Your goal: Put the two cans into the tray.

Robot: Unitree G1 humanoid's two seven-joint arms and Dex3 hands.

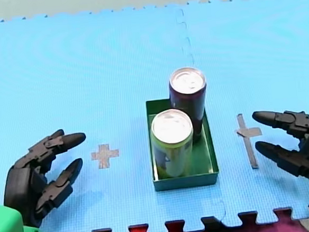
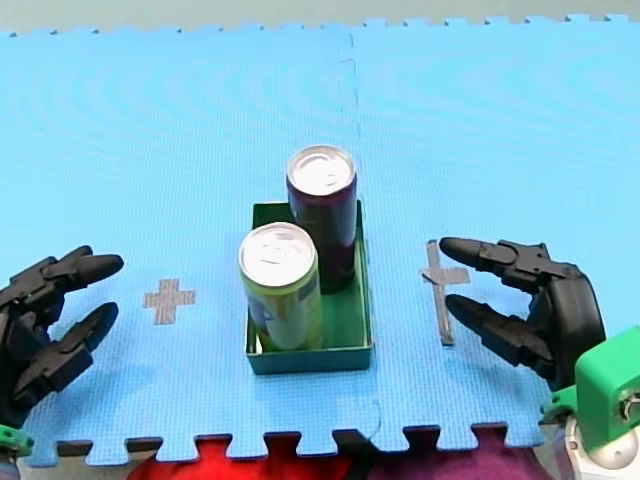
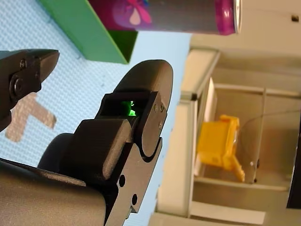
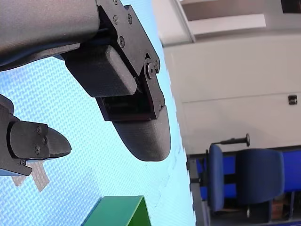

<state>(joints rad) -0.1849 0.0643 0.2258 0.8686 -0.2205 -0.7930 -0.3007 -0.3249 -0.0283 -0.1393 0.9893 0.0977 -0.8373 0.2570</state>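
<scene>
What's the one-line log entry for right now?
cans: purple can and green can upright in tray | left hand: open, left of tray | right hand: open, right of tray

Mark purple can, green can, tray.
purple can [image 1: 187,81], first head view, on its silver lid
green can [image 1: 171,126], first head view, on its silver lid
tray [image 1: 185,182], first head view, on its near wall

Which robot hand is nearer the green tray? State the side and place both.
Right. The right robot hand is by the tape strip beside the tray; the left robot hand is farther off, beyond the tape cross.
</scene>
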